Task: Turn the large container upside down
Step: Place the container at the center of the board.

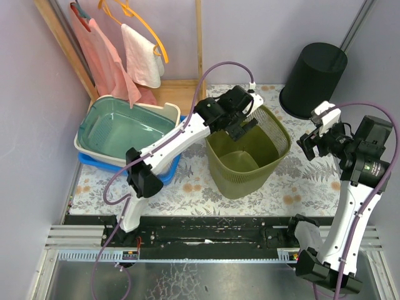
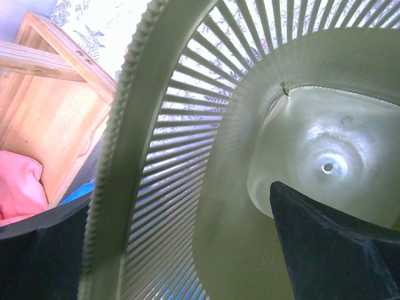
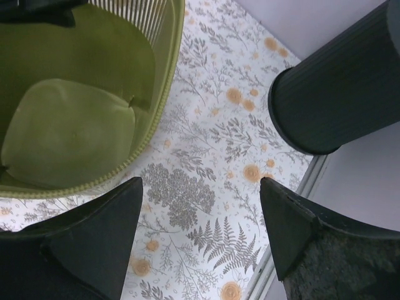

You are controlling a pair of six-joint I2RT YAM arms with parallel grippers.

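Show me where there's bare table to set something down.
Bare tabletop lies between the green basket and the black bin, running to the near edge; a narrower strip fronts the basket. The back left is crowded with stacked tubs and a wooden rack.

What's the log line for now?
left claw: open astride green basket rim | right claw: open, empty | flip: not done
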